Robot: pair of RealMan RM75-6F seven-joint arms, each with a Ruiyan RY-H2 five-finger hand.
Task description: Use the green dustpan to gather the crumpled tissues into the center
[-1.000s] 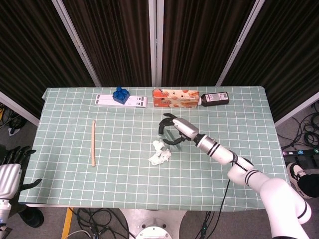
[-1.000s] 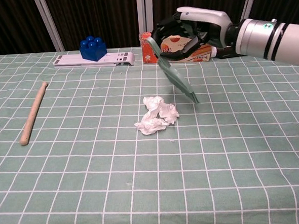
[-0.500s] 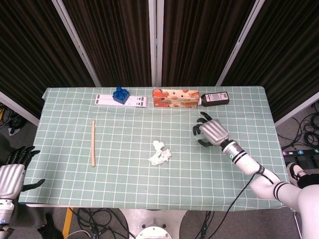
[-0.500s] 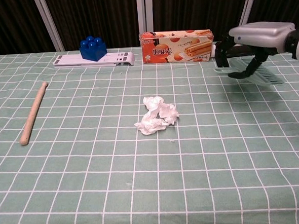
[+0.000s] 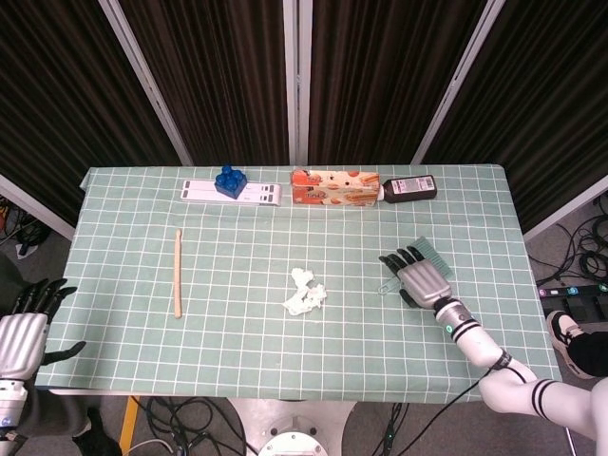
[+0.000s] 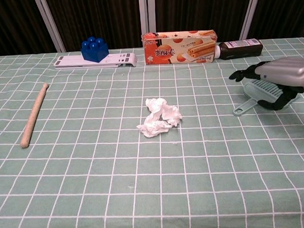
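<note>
The crumpled white tissues (image 5: pixel 304 293) (image 6: pixel 160 117) lie in a heap near the table's middle. The green dustpan (image 5: pixel 427 253) (image 6: pixel 250 96) lies flat on the checked cloth at the right, its handle pointing toward the tissues. My right hand (image 5: pixel 420 278) (image 6: pixel 284 77) hovers just over the pan with its fingers stretched out and apart; I see no grip on it. My left hand (image 5: pixel 21 332) hangs off the table's near left corner, fingers spread, holding nothing; only the head view shows it.
A wooden stick (image 5: pixel 177 272) (image 6: pixel 33 114) lies at the left. Along the far edge stand a blue block (image 5: pixel 228 180) on a white strip (image 6: pixel 117 58), a biscuit box (image 5: pixel 334 187) (image 6: pixel 179 41) and a dark bottle (image 5: pixel 410 187) (image 6: pixel 241 49).
My right hand carried the dustpan from beside the tissues away to the right, lowered it flat onto the cloth, and its fingers have opened out. The tissues have not moved.
</note>
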